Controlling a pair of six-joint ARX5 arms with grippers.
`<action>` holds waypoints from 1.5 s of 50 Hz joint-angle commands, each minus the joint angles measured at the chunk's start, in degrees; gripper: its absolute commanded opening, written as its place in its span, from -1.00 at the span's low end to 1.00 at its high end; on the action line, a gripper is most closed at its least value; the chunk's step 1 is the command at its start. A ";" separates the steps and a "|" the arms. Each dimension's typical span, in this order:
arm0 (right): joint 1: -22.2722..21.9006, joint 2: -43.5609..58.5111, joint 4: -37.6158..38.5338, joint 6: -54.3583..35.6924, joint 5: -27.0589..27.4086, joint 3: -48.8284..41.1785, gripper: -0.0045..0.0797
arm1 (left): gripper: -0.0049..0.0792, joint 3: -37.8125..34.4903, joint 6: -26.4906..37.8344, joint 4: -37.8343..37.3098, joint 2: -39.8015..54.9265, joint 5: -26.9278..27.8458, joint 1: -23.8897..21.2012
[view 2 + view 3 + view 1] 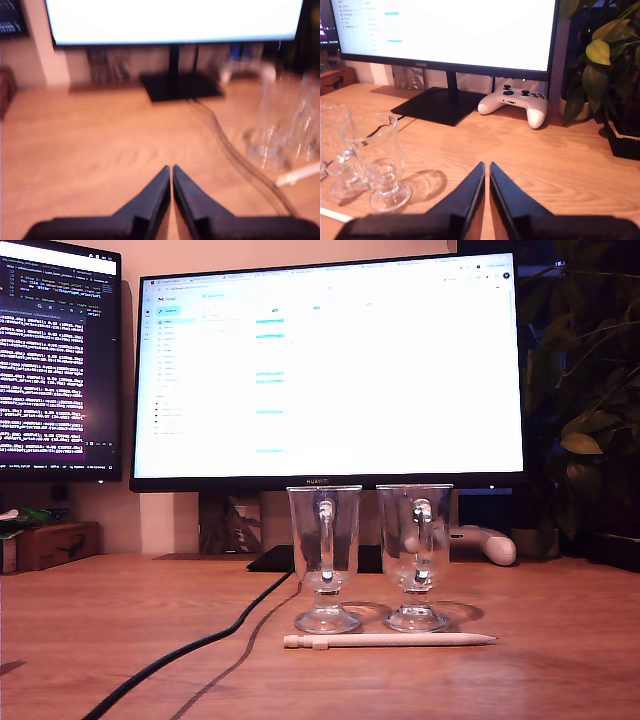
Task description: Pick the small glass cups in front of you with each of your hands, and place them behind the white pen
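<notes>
1. Two small glass cups stand upright side by side on the wooden table [90, 620], the first cup [324, 558] toward the exterior view's left and the second cup [415, 556] at its 3 o'clock, close together but apart.
2. A white pen [390, 640] lies flat at the cups' 6 o'clock in the exterior view, just beside their round feet, its ringed cap end toward that view's left.
3. A black cable [190, 650] runs from under the monitor [330, 370] toward 7 o'clock in the exterior view, passing near the first cup.
4. My first gripper [171, 170] hangs over bare table, its fingers [150, 200] drawn nearly together with only a thin slit between them, holding nothing; the cups and the pen's end appear blurred off to one side, well apart from the tips.
5. My second gripper [487, 167] also has its fingers [512, 200] almost closed and empty, clear of the nearest cup.
6. A white game controller [514, 102] rests beside the monitor's black stand [437, 102], with a leafy plant [600, 60] beyond it.
7. Neither arm appears in the exterior view.
</notes>
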 commanded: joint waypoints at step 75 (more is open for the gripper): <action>-0.11 -12.66 -14.56 5.35 -0.39 -0.44 -0.92 | -0.93 -1.25 1.90 -2.27 -0.50 -4.68 12.74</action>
